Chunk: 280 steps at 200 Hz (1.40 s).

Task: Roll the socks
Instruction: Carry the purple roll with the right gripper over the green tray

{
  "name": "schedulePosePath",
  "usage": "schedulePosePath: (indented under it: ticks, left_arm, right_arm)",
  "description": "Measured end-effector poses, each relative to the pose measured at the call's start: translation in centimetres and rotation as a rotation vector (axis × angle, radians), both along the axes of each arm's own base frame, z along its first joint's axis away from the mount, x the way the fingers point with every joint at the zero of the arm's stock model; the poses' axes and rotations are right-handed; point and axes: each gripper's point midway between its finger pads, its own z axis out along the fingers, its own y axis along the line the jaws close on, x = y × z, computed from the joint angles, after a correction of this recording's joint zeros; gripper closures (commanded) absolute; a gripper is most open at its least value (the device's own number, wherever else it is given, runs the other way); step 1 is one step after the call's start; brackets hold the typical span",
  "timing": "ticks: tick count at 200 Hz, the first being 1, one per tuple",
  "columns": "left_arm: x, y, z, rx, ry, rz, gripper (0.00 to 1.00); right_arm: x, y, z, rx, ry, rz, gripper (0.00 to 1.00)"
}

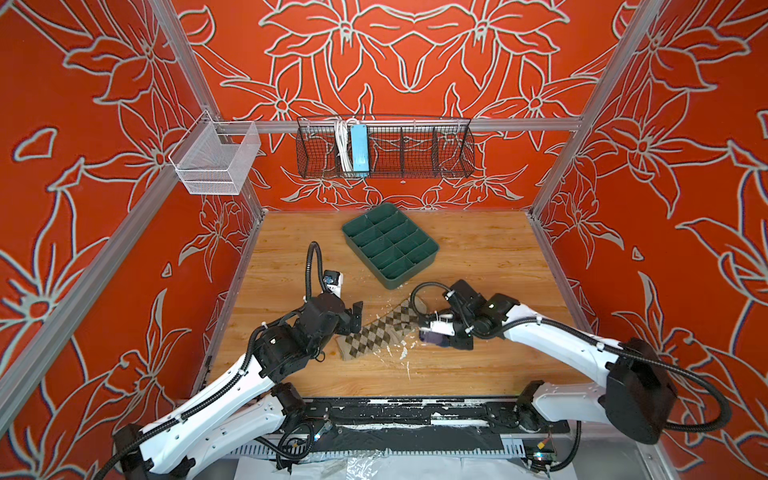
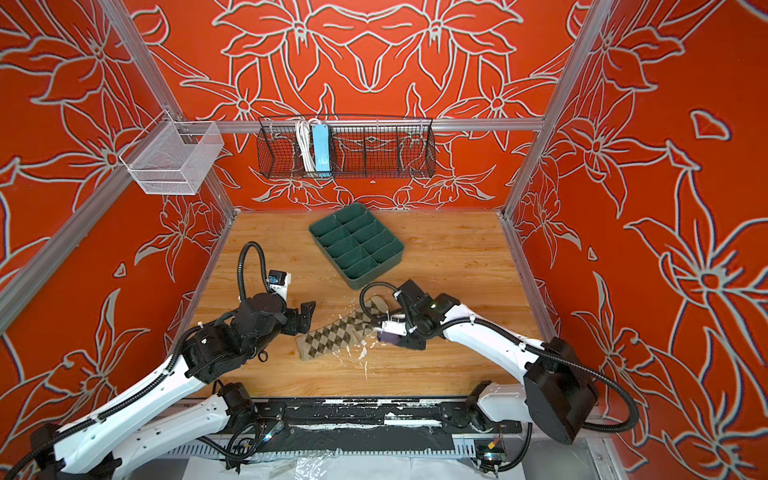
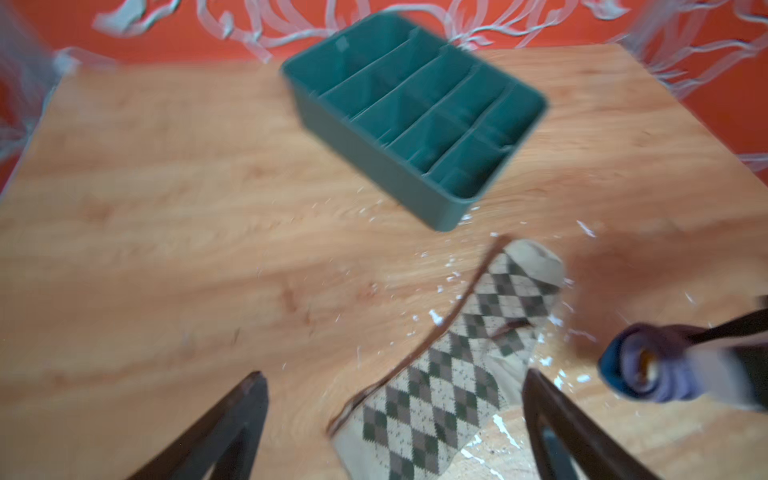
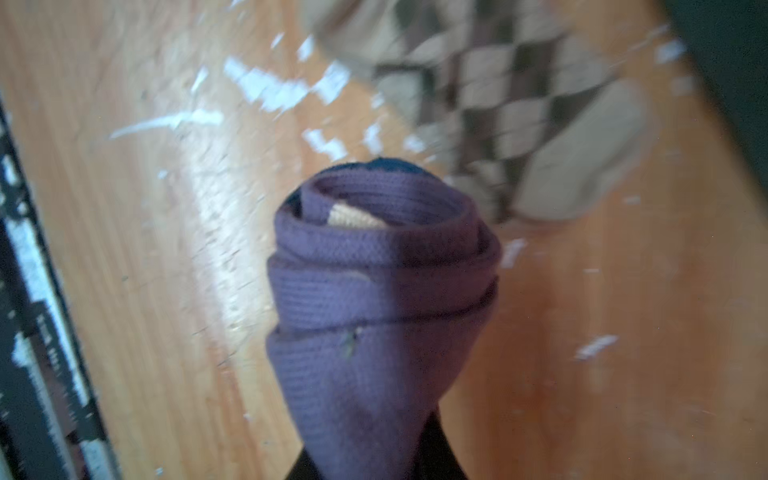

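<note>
purple sock rolled, clamped in nearly closed right pincer, near green tray | beige sock flat on worktop, long axis tray-corner to left pincer | left pincer wide open, empty, likely nearer arm

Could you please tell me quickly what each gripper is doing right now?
Left gripper: open, holding nothing.
Right gripper: closed on the rolled purple sock.

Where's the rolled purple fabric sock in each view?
Top view: rolled purple fabric sock just right of centre.
Top view: the sock likewise.
Left wrist: the sock at the frame's edge.
Right wrist: the sock mid-frame, close up.
Shared landmark: beige argyle fabric sock beside it.
</note>
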Motion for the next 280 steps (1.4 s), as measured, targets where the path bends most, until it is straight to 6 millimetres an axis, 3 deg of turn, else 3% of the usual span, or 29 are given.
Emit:
schedulePosePath:
  ticks: [39,63,85,102,134,166,207,280]
  left_arm:
    - [1.9,3.6,-3.8,-0.181,0.211,0.249,0.03]
    - [2.9,2.7,-5.2,-0.261,0.304,0.274,0.03]
    - [4.1,1.3,-6.1,-0.302,0.358,0.261,0.03]
    - [4.8,0.8,-7.0,-0.312,0.397,0.259,0.03]
    - [6.1,0.2,-8.0,-0.326,0.447,0.270,0.03]
    - [6.8,-0.2,-8.6,-0.361,0.469,0.285,0.03]
    - [7.3,-0.6,-8.9,-0.374,0.479,0.280,0.03]
    - [8.5,-2.2,-9.2,-0.425,0.492,0.222,0.02]
  right_arm:
    - [9.1,1.9,9.3,0.131,-0.296,-0.032,1.00]
    - [16.1,3.4,11.7,0.095,-0.427,-0.039,1.00]
    - [22.2,4.4,11.1,0.017,-0.523,-0.035,1.00]
    - [26.3,4.9,9.3,-0.069,-0.585,0.003,1.00]
    - [31.3,5.3,4.4,-0.209,-0.617,0.107,1.00]
    - [32.3,5.0,0.7,-0.283,-0.563,0.220,1.00]
    - [31.1,4.1,1.0,-0.268,-0.471,0.307,1.00]
    - [27.1,-0.1,0.0,-0.337,-0.222,0.258,1.00]
